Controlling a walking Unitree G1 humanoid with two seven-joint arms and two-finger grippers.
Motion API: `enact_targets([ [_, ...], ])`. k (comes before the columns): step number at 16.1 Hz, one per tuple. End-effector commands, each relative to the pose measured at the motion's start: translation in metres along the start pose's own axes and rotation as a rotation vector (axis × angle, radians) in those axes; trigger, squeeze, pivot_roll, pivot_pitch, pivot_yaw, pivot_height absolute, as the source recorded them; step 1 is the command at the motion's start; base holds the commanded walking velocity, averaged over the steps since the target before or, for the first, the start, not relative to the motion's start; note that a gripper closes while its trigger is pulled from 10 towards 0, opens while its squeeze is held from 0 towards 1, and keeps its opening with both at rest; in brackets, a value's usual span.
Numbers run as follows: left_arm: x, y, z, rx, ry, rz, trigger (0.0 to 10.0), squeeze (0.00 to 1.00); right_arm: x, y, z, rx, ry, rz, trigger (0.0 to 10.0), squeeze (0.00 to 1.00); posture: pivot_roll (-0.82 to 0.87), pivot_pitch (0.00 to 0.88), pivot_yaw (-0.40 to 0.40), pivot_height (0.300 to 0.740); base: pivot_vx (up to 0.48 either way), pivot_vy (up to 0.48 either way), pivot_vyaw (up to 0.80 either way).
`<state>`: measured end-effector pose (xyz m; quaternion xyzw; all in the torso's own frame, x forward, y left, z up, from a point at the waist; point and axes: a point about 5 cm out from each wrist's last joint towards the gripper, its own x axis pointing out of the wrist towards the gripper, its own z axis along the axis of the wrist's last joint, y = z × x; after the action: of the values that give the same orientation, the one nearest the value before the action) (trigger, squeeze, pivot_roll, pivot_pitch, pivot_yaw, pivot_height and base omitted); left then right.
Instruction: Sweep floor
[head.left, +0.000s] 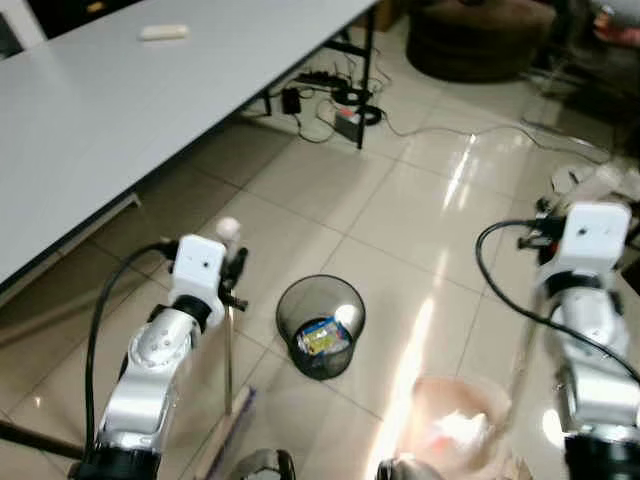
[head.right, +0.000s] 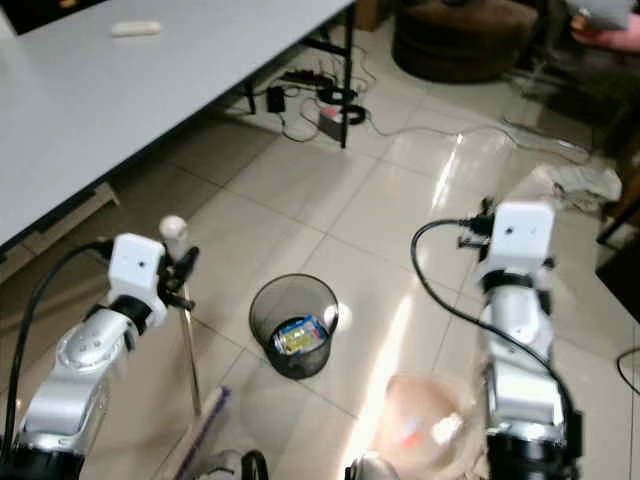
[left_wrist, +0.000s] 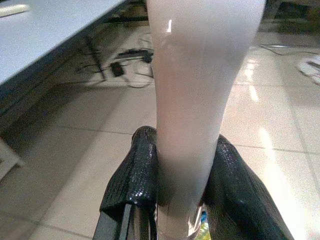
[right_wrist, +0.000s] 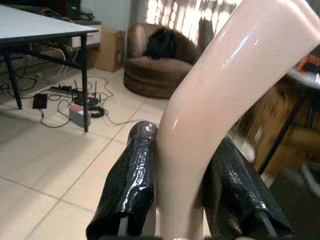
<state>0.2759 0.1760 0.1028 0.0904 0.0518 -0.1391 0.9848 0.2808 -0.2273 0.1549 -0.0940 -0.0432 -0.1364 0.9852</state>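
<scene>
Left end effector (left_wrist: 182, 200) clenched on broom handle (head.left: 228, 330), right end effector (right_wrist: 182, 195) on dustpan handle (right_wrist: 210, 115), bin (head.left: 320, 325) betw. them, prob. for dumping sweepings.

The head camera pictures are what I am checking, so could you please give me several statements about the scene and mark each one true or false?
1. The left gripper is closed on the broom handle. True.
2. The mesh wastebasket lies tipped on its side. False: it stands upright on the floor with rubbish in it.
3. The right gripper holds the dustpan handle between its jaws. True.
4. The grey table is bare. False: a small pale object lies on it.
5. Cables and a power strip lie on the floor by the table's leg. True.
</scene>
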Motion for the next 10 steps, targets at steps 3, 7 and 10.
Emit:
enact_targets([
  [3,-0.0058,-0.004,0.0038,0.03,-0.021,-0.062,10.0,0.0,-0.002,-0.004,0.0239,0.0,-0.089,-0.047,10.0,0.0,0.0,0.091,0.066,0.74,0.0,-0.287,-0.8],
  [7,-0.0084,-0.0047,0.0026,0.036,-0.02,-0.078,10.0,0.0,-0.0023,-0.0001,0.0259,0.008,-0.087,-0.034,10.0,0.0,0.0,0.095,0.061,0.74,0.0,-0.289,-0.8],
  [10,-0.0096,-0.0046,0.0021,0.038,-0.017,-0.079,10.0,0.0,-0.003,0.0034,0.0261,0.021,-0.08,-0.028,10.0,0.0,0.0,0.1,0.06,0.74,0.0,-0.29,-0.8],
])
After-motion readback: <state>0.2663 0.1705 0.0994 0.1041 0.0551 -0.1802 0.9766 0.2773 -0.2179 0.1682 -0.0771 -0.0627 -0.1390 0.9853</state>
